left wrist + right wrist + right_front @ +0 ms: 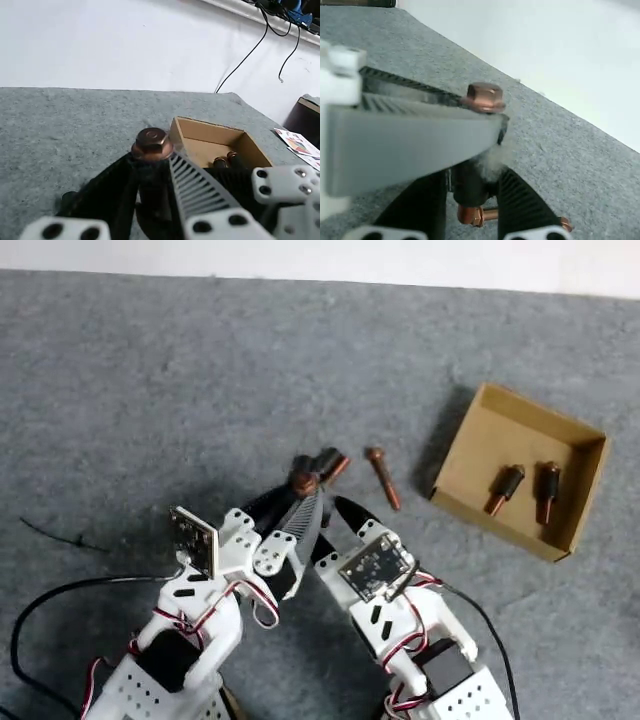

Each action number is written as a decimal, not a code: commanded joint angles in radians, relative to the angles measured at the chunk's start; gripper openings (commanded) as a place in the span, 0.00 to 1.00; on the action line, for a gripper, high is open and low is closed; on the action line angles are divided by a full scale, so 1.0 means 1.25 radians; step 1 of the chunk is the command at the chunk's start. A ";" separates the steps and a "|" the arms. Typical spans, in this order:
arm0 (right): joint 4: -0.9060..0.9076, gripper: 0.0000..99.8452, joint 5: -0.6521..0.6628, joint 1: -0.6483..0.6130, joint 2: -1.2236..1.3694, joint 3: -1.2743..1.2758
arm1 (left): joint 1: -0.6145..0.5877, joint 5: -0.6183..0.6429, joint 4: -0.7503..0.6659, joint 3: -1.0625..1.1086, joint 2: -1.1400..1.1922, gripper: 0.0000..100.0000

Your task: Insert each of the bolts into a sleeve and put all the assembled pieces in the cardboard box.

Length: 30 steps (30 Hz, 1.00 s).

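Left gripper (152, 161) is clamped on the copper hex-head bolt (151, 142), well apart from the brown cardboard box (500, 523). Right gripper (472, 182) pinches the black cylindrical sleeve (469, 189) beneath it. The job here: keep the two in line and press straight, gently.

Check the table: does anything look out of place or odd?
Nothing damaged or spilled. One bare bolt lies on the mat beside the cardboard box, unsleeved; a thin black strand lies on the mat's left side.
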 commanded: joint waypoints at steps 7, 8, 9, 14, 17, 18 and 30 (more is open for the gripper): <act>-0.028 0.01 0.005 0.051 -0.010 0.100 | -0.010 0.120 0.045 0.017 -0.003 0.38; -0.028 0.01 0.005 0.056 -0.010 0.100 | -0.019 0.128 0.044 0.017 -0.004 0.39; -0.028 0.01 0.005 0.063 -0.010 0.100 | -0.036 0.140 0.043 0.015 -0.004 0.39; -0.063 0.01 0.004 0.125 -0.010 0.100 | -0.174 0.266 0.043 -0.018 -0.006 0.38; -0.072 0.01 0.004 0.152 -0.010 0.101 | -0.271 0.342 0.043 -0.036 -0.006 0.38; -0.072 0.01 0.004 0.159 -0.010 0.101 | -0.293 0.354 0.043 -0.036 -0.006 0.38; -0.074 0.01 -0.113 0.465 -0.003 0.037 | -0.315 0.255 -0.005 0.018 -0.001 0.20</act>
